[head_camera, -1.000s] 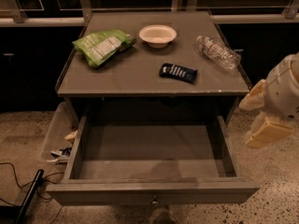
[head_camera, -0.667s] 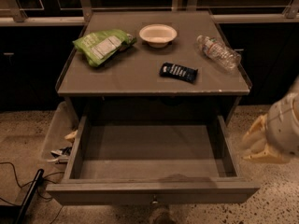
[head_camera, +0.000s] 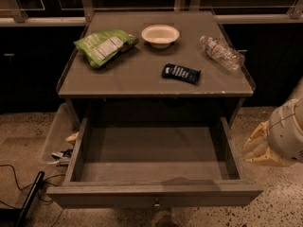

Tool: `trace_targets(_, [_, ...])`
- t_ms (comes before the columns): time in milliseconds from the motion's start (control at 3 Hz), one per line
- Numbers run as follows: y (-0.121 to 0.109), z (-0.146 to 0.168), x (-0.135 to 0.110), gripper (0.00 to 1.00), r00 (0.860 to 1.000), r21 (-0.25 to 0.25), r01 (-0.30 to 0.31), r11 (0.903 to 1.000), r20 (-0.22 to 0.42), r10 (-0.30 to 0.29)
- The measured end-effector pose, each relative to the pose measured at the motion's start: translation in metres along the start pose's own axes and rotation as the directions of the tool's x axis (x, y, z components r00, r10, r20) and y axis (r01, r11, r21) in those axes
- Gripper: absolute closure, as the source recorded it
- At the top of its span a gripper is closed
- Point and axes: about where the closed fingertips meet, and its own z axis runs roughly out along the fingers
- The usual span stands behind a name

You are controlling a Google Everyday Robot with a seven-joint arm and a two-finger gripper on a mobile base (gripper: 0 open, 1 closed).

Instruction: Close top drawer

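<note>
The top drawer (head_camera: pixel 154 195) is pulled far out of the grey-brown cabinet, toward the camera. Its inside is empty. Its flat front panel runs along the bottom of the view, with a small round metal knob (head_camera: pixel 156 204) at its centre. My gripper (head_camera: pixel 258 149), cream-coloured on a white wrist, hangs to the right of the drawer. It is just outside the drawer's right side wall, apart from it, near the front corner, and it holds nothing that I can see.
On the cabinet top (head_camera: pixel 132 79) lie a green chip bag (head_camera: pixel 104 46), a white bowl (head_camera: pixel 160 34), a clear water bottle (head_camera: pixel 221 52) on its side and a dark snack bar (head_camera: pixel 181 73). A clear bin (head_camera: pixel 57 136) and cables (head_camera: pixel 19 193) are on the floor at left.
My gripper has moved down along the drawer's right side, from beside the cabinet top to beside the drawer wall. The drawer has not moved.
</note>
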Motion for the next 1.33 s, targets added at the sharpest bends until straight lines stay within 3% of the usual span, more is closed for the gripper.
trace_targets(333, [0.019,0.031,0.014,1.00,0.998,-0.038,-0.037,0.9986,0.054,0.039])
trace_targets(667, [0.051,0.094,0.037,1.00,0.982,-0.090,-0.114,0.9894,0.142,0.126])
trace_targets(1000, [0.063,0.140,0.053,1.00,0.956,-0.087,-0.167,0.9822,0.229,0.183])
trace_targets(1333, [0.067,0.173,0.057,1.00,0.939,-0.072,-0.181,0.9810,0.285,0.194])
